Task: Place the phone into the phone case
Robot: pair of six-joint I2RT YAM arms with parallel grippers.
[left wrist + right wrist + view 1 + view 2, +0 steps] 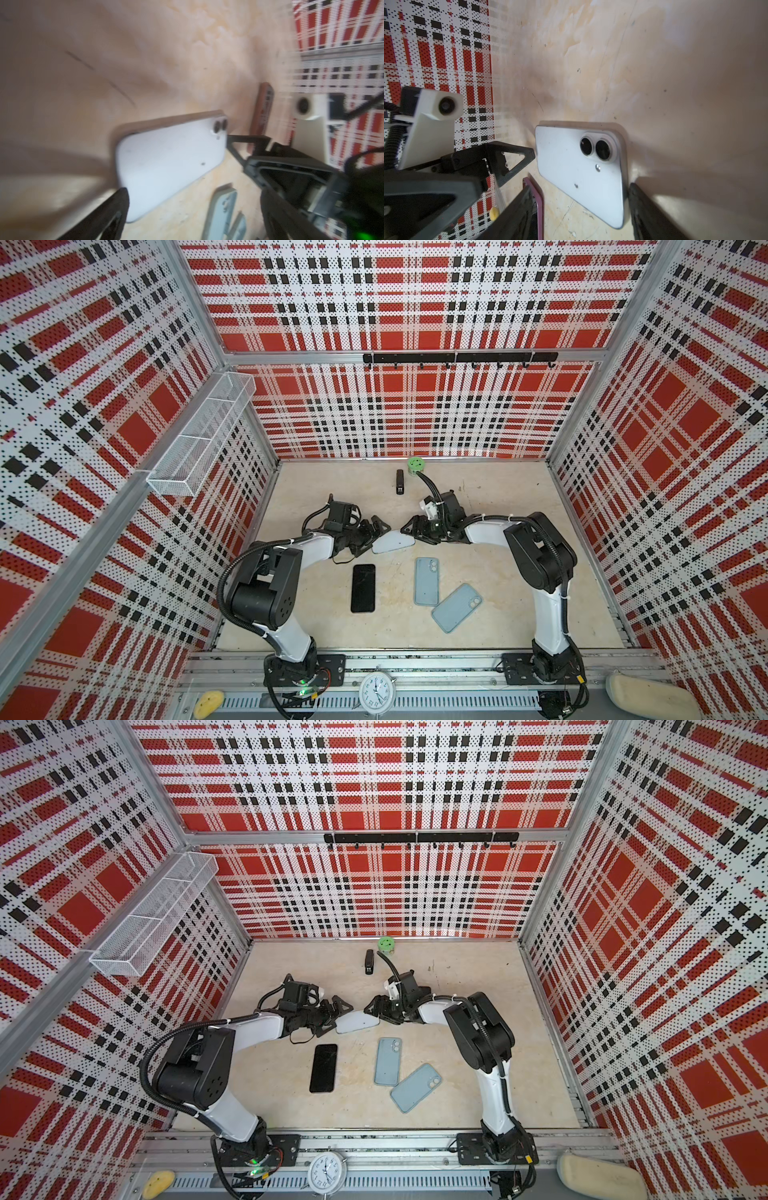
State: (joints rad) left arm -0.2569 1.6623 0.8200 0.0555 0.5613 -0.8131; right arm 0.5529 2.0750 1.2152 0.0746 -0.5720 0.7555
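Plaid-walled cell with a beige tabletop (498, 506). Right jaws: open, set about the camera-end corner of the white phone (392, 542). In the right wrist view one finger (648, 214) stands just beside the phone's (581, 176) short edge and the other finger (517, 212) stands apart from it, so nothing is clamped. Left jaws: fully open at the white phone's opposite end. In the left wrist view one finger (114, 216) overlaps that end's corner; whether it touches cannot be told through the blur. White phone: lying on the tabletop, back upward, lenses toward the right jaws, between the two sets of jaws in both top views (356, 1021). Black phone (363, 588): flat, screen up, on the white phone's near side, well apart from it. Two blue cases (427, 581) (456, 608): also on the white phone's near side, close together, the second lying askew. Stapler (400, 482) and green disc (414, 463): on the white phone's far side, by the back wall.
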